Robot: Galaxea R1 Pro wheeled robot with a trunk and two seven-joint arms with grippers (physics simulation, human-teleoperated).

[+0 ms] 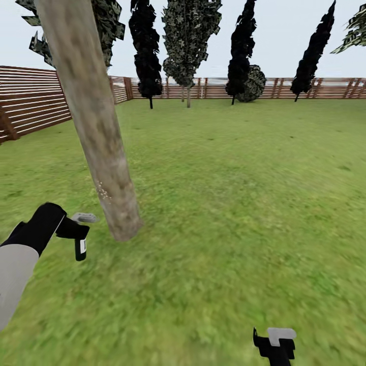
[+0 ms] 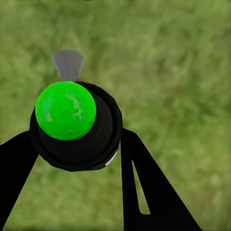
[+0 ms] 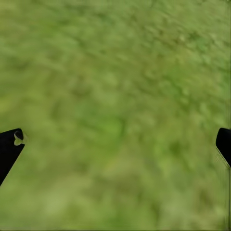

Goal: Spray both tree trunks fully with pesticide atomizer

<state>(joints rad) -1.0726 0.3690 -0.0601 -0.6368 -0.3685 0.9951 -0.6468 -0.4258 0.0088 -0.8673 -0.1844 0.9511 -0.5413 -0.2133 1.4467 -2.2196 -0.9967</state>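
A pale mottled tree trunk (image 1: 101,142) leans up through the left of the head view, with a few pale specks low on it. Just left of its base my left gripper (image 1: 76,235) is shut on the pesticide atomizer (image 1: 80,246), a black bottle whose grey nozzle (image 1: 84,217) points at the trunk. In the left wrist view the atomizer (image 2: 77,127) shows a bright green cap between my black fingers (image 2: 144,183). A second tree (image 1: 189,35) stands far back by the fence. My right gripper (image 1: 274,345) hangs open over grass, as the right wrist view (image 3: 120,139) confirms.
Green lawn (image 1: 244,203) stretches ahead and to the right. A brown slat fence (image 1: 30,101) runs along the left and the far side. Near-black narrow conifers (image 1: 147,51) and a round shrub (image 1: 254,84) line the back fence.
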